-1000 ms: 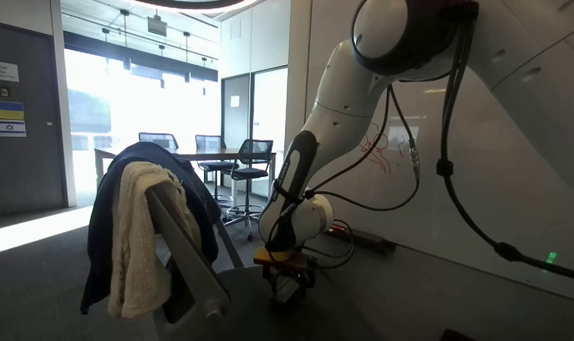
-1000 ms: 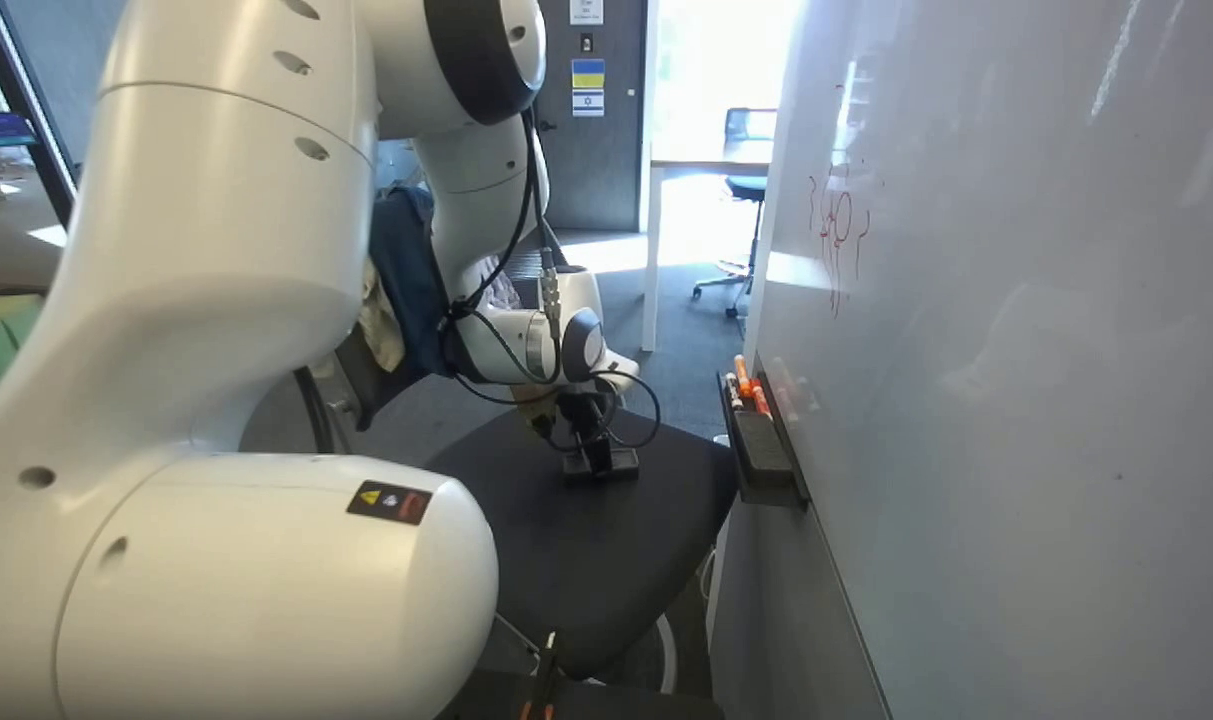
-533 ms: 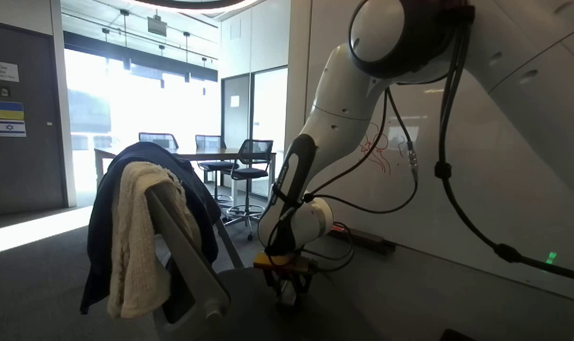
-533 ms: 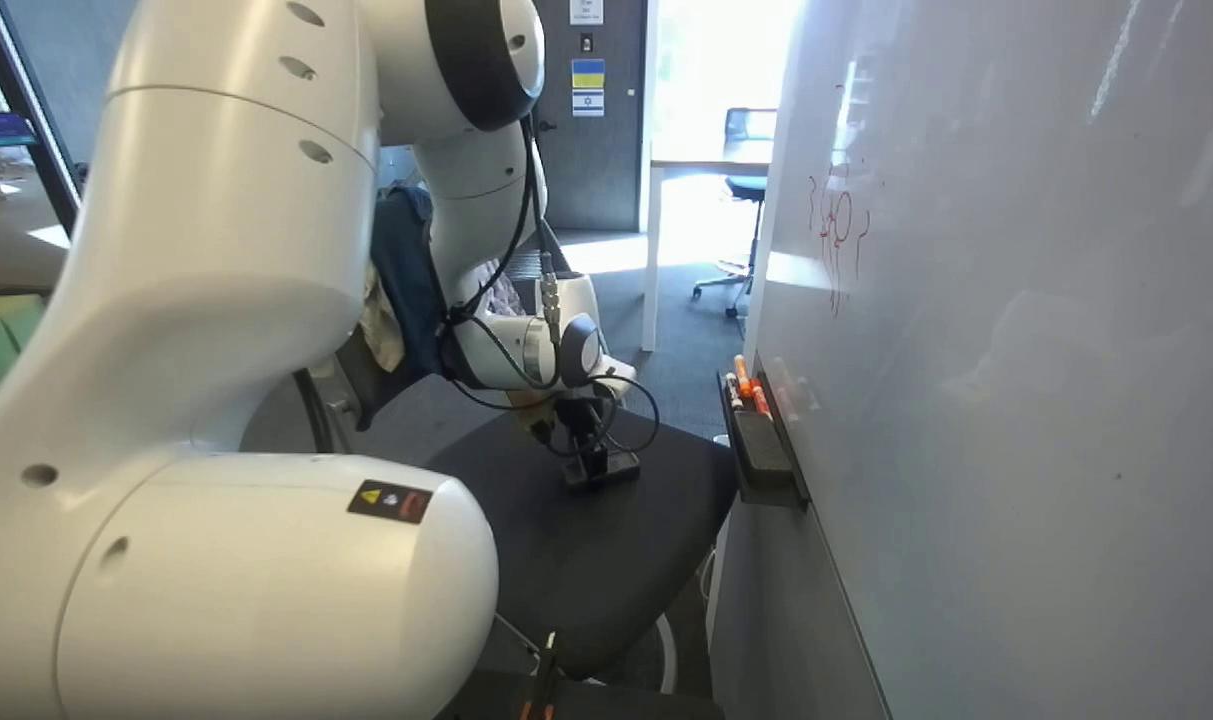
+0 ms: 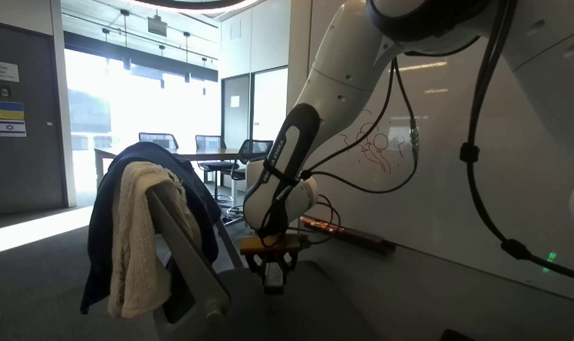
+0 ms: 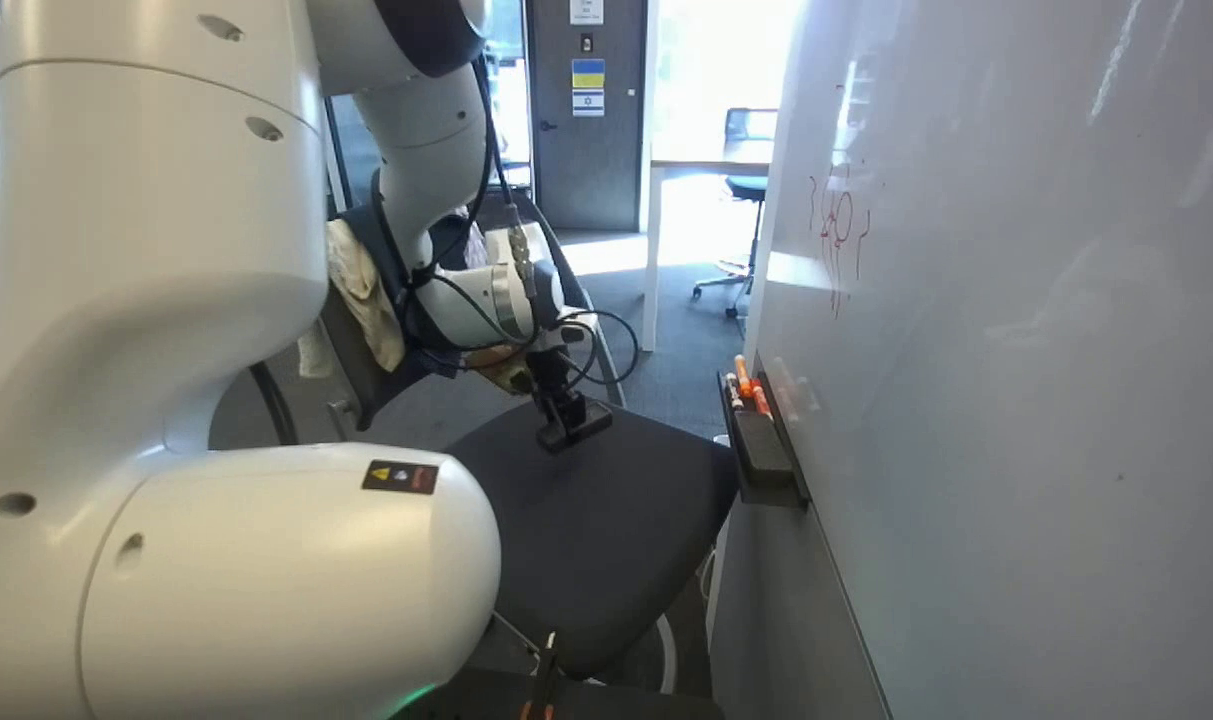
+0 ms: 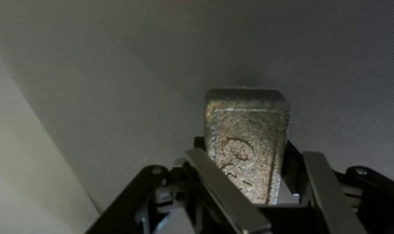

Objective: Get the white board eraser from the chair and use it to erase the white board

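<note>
Wrist view: your claw [image 7: 245,154] pinches the eraser [image 7: 248,130] across its narrow width, probably because that is the easiest span to grip. The eraser's end pokes out past the claw, which should leave you some free area for wiping. A side with dark squiggles [image 7: 239,149] faces up at you; the wiping side is likely the opposite one, hidden here.

Just below the claw lies the chair [image 6: 606,530]; the eraser seems to hang clear of it in both exterior views. Behind the claw, a jacket [image 5: 147,151] and a cream cloth [image 5: 137,246] drape over the chair, probably just hung there, so steer clear of them.

Well apart from the claw, past the chair's edge, a ledge [image 6: 771,493] keeps markers [image 6: 744,376] handy for writing, plus a dark block [image 6: 763,445], maybe a spare eraser. Beside it stands the white board [image 6: 1016,280], its red scribbles [image 5: 380,148] not yet wiped. You will likely need to turn the claw to lay the eraser flat there.
</note>
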You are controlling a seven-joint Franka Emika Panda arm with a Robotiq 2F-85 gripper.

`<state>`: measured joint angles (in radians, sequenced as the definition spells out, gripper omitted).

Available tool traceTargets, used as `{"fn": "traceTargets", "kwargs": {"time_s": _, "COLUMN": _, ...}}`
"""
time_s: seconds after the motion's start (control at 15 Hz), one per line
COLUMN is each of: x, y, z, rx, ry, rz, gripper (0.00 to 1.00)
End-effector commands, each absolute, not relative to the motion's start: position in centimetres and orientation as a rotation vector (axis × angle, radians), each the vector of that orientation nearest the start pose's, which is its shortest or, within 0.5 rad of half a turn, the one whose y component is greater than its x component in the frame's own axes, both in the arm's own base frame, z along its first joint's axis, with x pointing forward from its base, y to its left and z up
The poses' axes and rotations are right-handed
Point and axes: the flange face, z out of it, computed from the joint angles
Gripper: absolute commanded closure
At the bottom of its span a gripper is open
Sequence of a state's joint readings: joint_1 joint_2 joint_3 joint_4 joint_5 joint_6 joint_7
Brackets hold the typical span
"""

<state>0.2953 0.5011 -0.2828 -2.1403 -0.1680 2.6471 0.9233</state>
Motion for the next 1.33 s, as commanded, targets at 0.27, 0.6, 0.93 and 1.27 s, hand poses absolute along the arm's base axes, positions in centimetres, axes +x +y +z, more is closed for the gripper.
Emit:
{"fn": "traceTargets", "kwargs": {"time_s": 0.27, "x": 56.3, "y": 3.3, "z": 31.2, "rx": -3.529, "ry": 0.783, "rz": -0.54, "gripper": 0.69}}
{"fn": "traceTargets", "kwargs": {"time_s": 0.6, "x": 54.3, "y": 4.3, "z": 38.7, "rx": -3.781, "ry": 0.563, "rz": -0.906, "gripper": 0.69}}
{"fn": "traceTargets", "kwargs": {"time_s": 0.93, "x": 51.5, "y": 3.7, "z": 43.7, "rx": -3.945, "ry": 0.509, "rz": -1.236, "gripper": 0.69}}
{"fn": "traceTargets", "kwargs": {"time_s": 1.27, "x": 49.7, "y": -0.6, "z": 45.0, "rx": -4.078, "ry": 0.516, "rz": -1.271, "gripper": 0.69}}
